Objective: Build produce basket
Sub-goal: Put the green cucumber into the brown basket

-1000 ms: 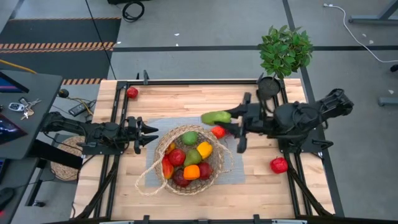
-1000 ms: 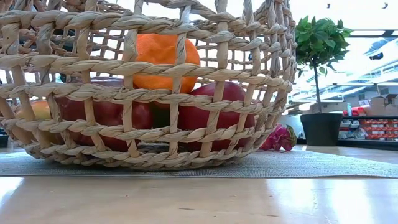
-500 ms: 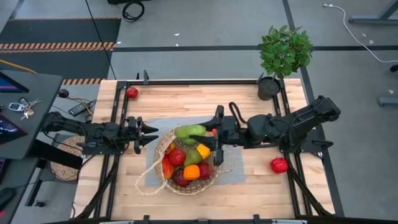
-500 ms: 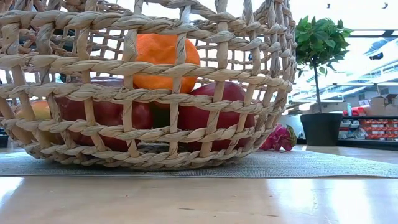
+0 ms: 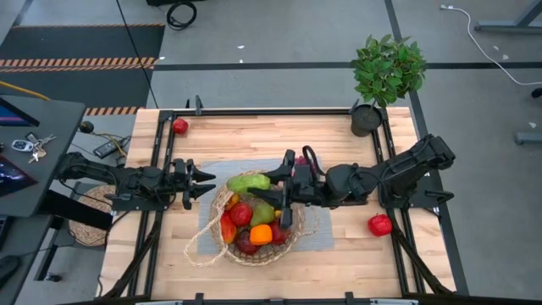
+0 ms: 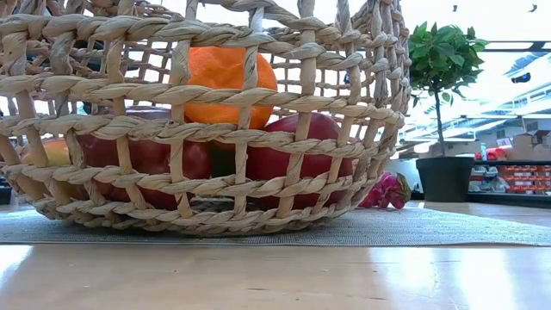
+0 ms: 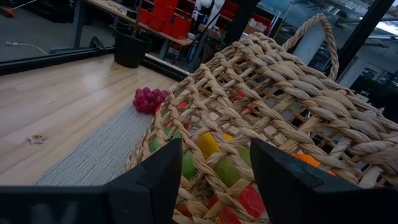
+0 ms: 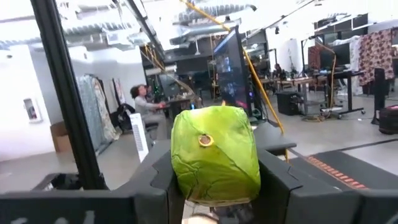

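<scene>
1. The right gripper (image 5: 254,183) is clamped on a long green leafy toy vegetable (image 5: 248,182), whose long axis runs on past the fingertips, in line with the arm.
2. Directly beneath the gripper lies the far rim of the round tan woven wicker basket (image 5: 295,240); its heaped toy fruit (image 5: 251,222) sits below the gripper and a little nearer the table's front edge.
3. The left gripper (image 5: 208,180), fingers spread and empty, waits just beside the basket's left rim; the right arm is the one placed to drop.
</scene>
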